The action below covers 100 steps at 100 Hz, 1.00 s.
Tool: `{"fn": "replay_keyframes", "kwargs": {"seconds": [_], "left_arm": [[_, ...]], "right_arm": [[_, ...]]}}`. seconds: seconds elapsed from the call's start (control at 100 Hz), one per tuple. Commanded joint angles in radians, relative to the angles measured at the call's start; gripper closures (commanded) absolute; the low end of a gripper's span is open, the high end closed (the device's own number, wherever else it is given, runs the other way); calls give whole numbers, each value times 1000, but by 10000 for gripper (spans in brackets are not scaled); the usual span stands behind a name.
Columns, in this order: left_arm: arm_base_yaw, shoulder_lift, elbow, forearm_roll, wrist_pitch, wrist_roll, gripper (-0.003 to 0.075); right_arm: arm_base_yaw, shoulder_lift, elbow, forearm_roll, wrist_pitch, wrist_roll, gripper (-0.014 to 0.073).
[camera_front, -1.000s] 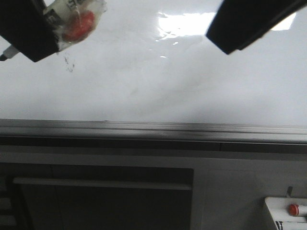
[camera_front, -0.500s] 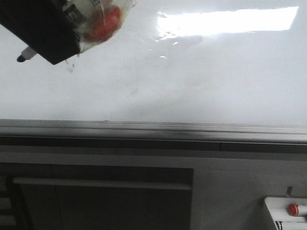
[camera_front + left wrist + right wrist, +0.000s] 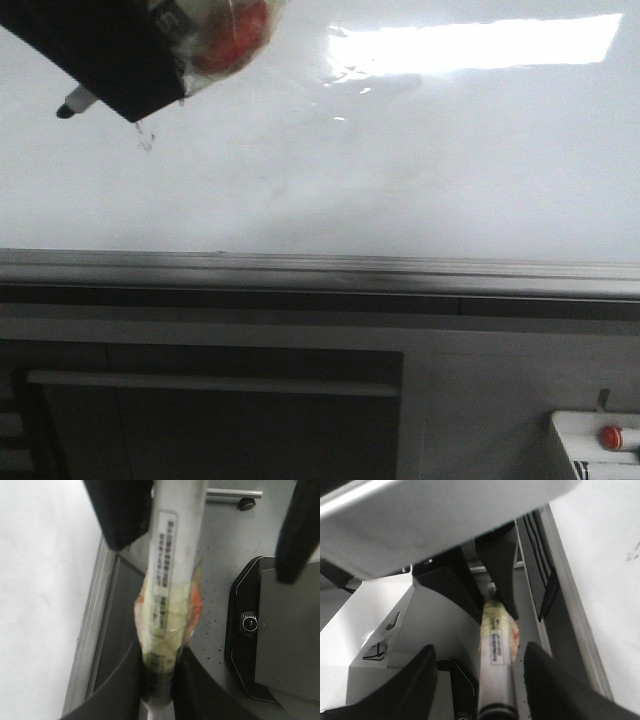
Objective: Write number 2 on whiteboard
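- At 10 o'clock in the front view, L gripper (image 3: 159, 680) is clamped on the marker (image 3: 172, 555). Nib pokes out toward 8 o'clock and looks just clear of the whiteboard (image 3: 420, 170).
- R gripper (image 3: 480, 652) has jaws apart either side of the marker's rear end, gripping nothing. Not in front view.
- No legible 2 yet. Only tiny dark marks (image 3: 145, 138) at 5 o'clock from the L gripper; can't tell if stroke or smudge.
- Step in hand, I judge: hand marker over from L gripper to R gripper.
- Do it well: R gripper closes on the marker's rear end before L gripper lets go. Press lightly, since the marker is held w/ tape-wrapped body and could slip or tilt.
- Draw top curve, then diagonal toward 7 o'clock, then base toward 3 o'clock, w/ steady contact.
- Plenty of clean board toward 4 o'clock; stay off the grey rail (image 3: 320, 265).
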<state>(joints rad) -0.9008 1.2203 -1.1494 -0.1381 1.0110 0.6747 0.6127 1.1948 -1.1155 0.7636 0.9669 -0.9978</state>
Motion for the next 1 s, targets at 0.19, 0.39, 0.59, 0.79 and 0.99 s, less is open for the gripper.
{"fn": "replay_keyframes", "kwargs": {"seconds": [0.19, 0.39, 0.59, 0.79, 0.99], "left_arm": [[-9, -19, -38, -32, -51, 24, 738], [-9, -19, -38, -32, -60, 25, 738], [-9, -19, -38, -32, -61, 25, 738], [-9, -19, -38, -32, -61, 27, 738], [-9, -19, -38, -32, -61, 27, 738]], "right_arm": [[0, -16, -34, 53, -46, -15, 244], [0, 0, -34, 53, -39, -17, 337], [0, 19, -34, 50, -43, -24, 344], [0, 19, -34, 48, -46, -30, 388], [0, 19, -34, 48, -43, -34, 580]]}}
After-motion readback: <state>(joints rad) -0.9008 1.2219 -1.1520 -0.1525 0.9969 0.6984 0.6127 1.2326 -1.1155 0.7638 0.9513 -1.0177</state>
